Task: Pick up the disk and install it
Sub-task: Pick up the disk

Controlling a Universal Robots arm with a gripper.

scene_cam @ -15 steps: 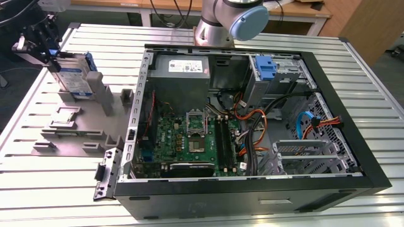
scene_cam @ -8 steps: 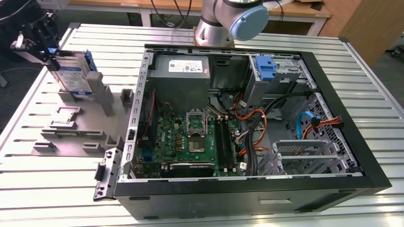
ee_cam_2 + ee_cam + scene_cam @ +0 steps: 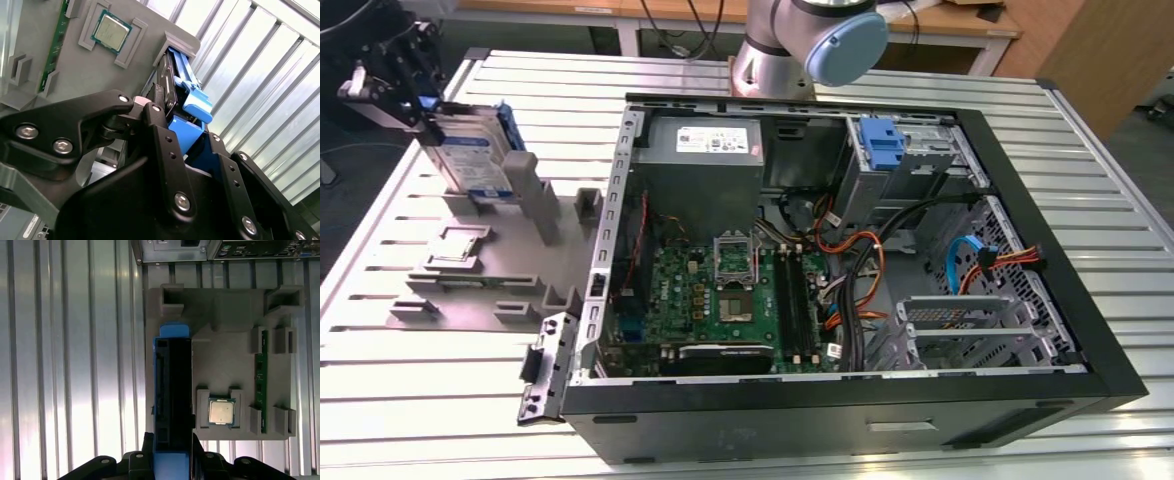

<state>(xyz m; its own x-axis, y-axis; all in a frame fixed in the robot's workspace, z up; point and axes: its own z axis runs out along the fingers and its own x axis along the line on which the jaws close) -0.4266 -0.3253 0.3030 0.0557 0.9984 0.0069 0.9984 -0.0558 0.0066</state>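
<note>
In the exterior view, the flat silver-grey hard disk [image 3: 474, 155], with its white-and-blue label and blue plastic carrier, is standing on edge in a slot of the grey plastic parts fixture [image 3: 494, 285]. It is sitting on the exterior view's left of the open black computer case [image 3: 854, 405], leaving its upper end free for the black gripper [image 3: 430, 108].

In the second wrist view, the gripper's fingers [image 3: 165, 145] are pressing against both broad sides of the carrier, closed on the disk [image 3: 196, 106].

In the first wrist view, the disk [image 3: 172, 385] is showing edge-on, dark between blue rails, near a square silver processor chip [image 3: 221, 411].
</note>
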